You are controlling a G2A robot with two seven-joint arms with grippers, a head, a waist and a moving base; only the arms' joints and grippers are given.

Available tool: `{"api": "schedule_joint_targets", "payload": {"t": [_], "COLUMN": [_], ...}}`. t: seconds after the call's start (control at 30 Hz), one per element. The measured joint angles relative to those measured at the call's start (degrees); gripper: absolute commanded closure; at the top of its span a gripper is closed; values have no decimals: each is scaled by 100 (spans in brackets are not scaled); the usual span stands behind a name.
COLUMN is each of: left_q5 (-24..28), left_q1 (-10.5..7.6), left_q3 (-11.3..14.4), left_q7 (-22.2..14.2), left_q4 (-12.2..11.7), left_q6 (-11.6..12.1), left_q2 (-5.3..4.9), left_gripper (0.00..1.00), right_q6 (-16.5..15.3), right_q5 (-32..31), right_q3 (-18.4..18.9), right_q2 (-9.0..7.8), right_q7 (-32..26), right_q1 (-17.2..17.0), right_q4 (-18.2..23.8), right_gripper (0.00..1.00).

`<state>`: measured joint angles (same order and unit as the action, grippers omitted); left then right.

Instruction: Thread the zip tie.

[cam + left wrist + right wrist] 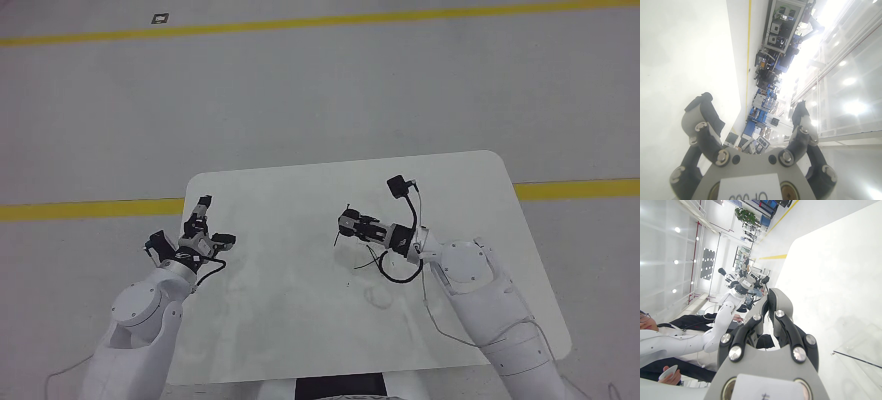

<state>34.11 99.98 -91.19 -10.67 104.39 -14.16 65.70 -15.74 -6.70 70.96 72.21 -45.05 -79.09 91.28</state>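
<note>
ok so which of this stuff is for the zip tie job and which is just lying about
Job: zip tie in right hand; left hand, open.
Lying about: thin black strip on table, maybe a spare tie; floor tag.

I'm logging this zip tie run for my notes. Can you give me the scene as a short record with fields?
Surface: white table
Left gripper: open, empty, near the table's left edge
Right gripper: shut on a thin black zip tie, above the table's middle
Also: another thin black strip lying on the table by the right arm
Threading: no closed loop visible
</note>
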Motion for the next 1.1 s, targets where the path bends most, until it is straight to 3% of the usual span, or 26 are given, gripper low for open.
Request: {"api": "schedule_joint_targets", "payload": {"t": [0.23, 0.33, 0.53, 0.83, 0.9, 0.97, 1.03, 1.1], "left_q5": [0, 0, 0, 44, 484, 1396, 2231, 2974], "left_q1": [0, 0, 0, -9, -127, -236, -298, -383], "left_q3": [0, 0, 0, 22, 46, 135, 308, 620], "left_q7": [0, 0, 0, -38, -264, -704, -1175, -1515], "left_q4": [0, 0, 0, -42, -250, -609, -954, -1286], "left_q6": [0, 0, 0, -35, -383, -625, -559, -528], "left_q2": [0, 0, 0, 10, 27, -1, -93, -277], "left_gripper": [0, 0, 0, 0, 0, 0, 0, 0], "right_q6": [-38, -412, -372, -374, -368, -373, -374, -374], "right_q5": [-1, 281, 934, 937, 913, 904, 840, 868], "right_q3": [-1, -85, -349, -371, -385, -421, -475, -558], "right_q2": [2, 35, 92, 95, 96, 101, 106, 124], "right_q7": [44, 383, 340, 296, 380, 476, 488, 537], "right_q1": [3, 87, 464, 487, 461, 473, 515, 565], "right_q4": [25, 65, 158, 119, 83, 62, -12, -76], "right_gripper": [100, 100, 100, 100, 100, 100, 100, 100]}}
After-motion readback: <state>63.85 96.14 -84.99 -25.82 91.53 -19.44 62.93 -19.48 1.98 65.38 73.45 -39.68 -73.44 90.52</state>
